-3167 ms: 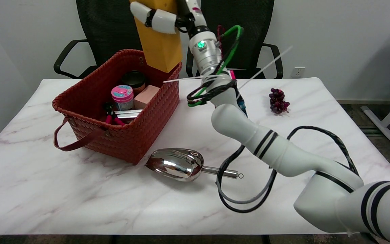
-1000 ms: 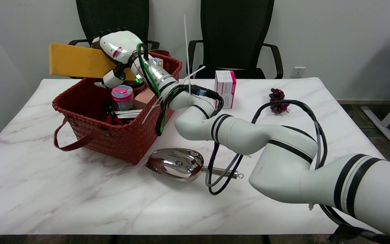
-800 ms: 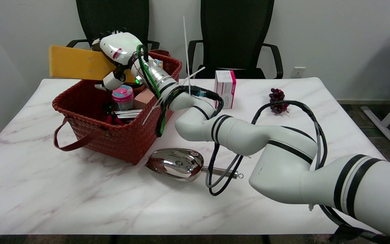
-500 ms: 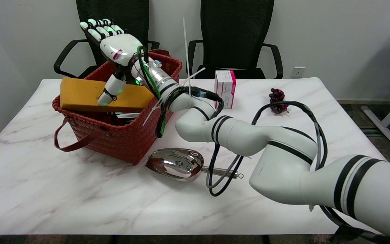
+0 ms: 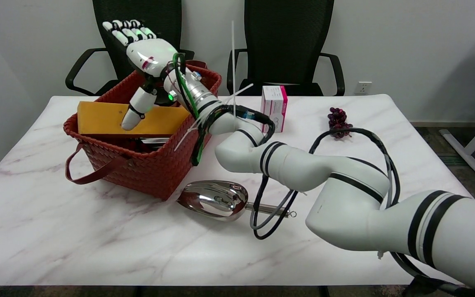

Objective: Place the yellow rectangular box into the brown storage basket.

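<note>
a shiny metal scoop (image 5: 215,199) lies on the marble table (image 5: 56,231), bowl to the left, thin handle pointing right. well beyond the scoop, toward the far edge, a pink and white carton (image 5: 274,108) stands upright. farther right of the carton lies a dark purple grape bunch (image 5: 338,118). two black mesh office chairs (image 5: 289,45) stand behind the table.

A white marbled worktop (image 5: 56,231) carries a woven basket (image 5: 155,173) at its left, one strap handle (image 5: 81,173) drooping onto the surface. Just beside the basket's near corner lies a shiny metal scoop (image 5: 217,200), handle pointing right. A pink-and-white carton (image 5: 273,107) stands upright toward the far edge, with dark grapes (image 5: 338,119) farther right.
</note>
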`<act>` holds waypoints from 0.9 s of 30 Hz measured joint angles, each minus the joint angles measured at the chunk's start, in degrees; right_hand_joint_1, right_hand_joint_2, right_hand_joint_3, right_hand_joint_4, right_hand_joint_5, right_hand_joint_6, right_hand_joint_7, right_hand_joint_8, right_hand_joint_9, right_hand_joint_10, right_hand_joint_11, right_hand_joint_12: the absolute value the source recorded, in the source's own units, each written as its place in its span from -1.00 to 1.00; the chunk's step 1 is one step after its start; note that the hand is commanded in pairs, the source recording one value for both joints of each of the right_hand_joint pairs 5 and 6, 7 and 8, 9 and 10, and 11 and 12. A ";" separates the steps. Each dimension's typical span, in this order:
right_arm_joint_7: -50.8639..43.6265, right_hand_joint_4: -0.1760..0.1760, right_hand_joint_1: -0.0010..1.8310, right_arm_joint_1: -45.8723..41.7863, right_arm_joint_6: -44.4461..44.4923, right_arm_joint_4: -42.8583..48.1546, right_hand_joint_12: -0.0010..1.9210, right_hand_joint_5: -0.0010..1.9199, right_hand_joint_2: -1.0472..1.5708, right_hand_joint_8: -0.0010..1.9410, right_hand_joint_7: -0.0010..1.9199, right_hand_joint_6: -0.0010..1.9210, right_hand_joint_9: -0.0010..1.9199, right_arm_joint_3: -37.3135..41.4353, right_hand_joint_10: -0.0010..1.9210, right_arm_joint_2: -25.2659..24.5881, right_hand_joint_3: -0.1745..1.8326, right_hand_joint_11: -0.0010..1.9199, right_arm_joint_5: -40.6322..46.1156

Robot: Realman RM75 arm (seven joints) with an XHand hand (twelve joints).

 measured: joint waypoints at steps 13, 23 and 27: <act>-8.30 0.00 0.17 -7.65 -0.42 18.21 -0.97 -0.89 -0.20 -0.83 -0.83 -0.89 -0.84 8.06 -0.84 5.21 -0.58 -0.97 5.57; -22.73 0.00 0.24 -18.22 1.49 37.29 -0.88 -0.90 -0.10 -0.72 -0.72 -0.90 -0.80 13.78 -0.80 12.19 -0.39 -0.88 17.14; -28.64 0.00 0.24 -22.92 3.93 44.00 -0.87 -0.91 -0.07 -0.70 -0.69 -0.91 -0.79 15.36 -0.79 15.26 -0.37 -0.87 22.00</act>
